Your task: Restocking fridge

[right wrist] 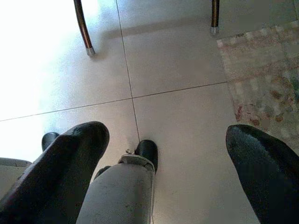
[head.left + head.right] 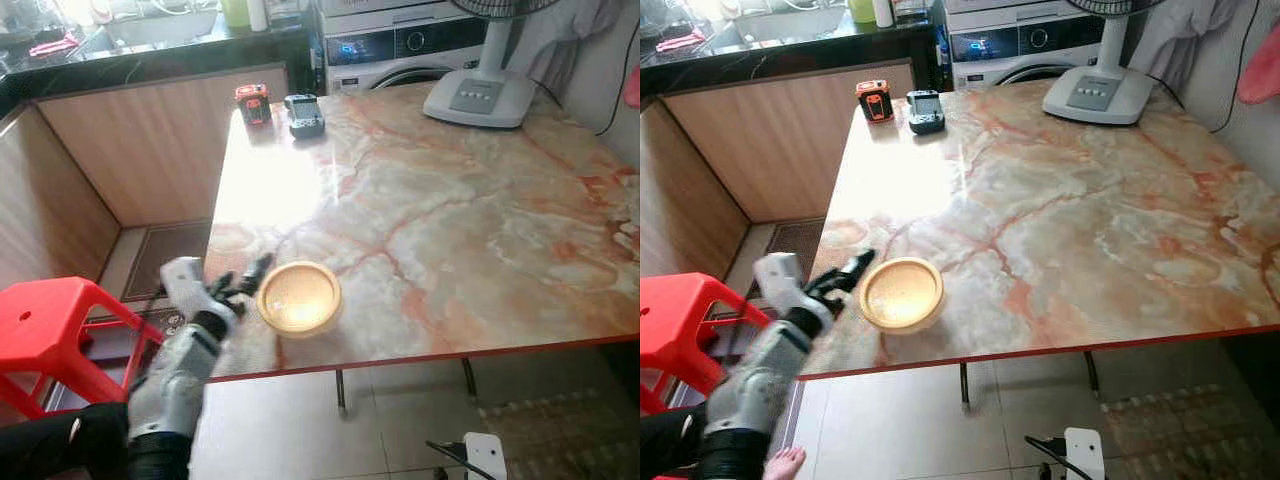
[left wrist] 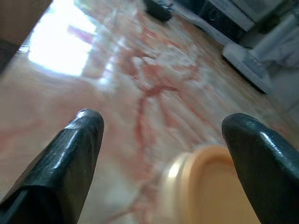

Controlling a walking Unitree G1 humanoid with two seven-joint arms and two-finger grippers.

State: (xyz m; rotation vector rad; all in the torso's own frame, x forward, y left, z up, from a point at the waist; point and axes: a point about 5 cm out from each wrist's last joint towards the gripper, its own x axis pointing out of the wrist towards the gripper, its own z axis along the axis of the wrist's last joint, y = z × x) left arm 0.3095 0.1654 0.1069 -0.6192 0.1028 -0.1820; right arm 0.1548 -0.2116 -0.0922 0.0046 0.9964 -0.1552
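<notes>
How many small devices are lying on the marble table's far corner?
2. An orange-and-black device and a grey one lie side by side at the far left corner of the table, well beyond the yellow bowl by the left gripper.

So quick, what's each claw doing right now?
Left gripper: open, beside the yellow bowl, holding nothing.
Right gripper: open, empty, pointing at the floor.
</notes>
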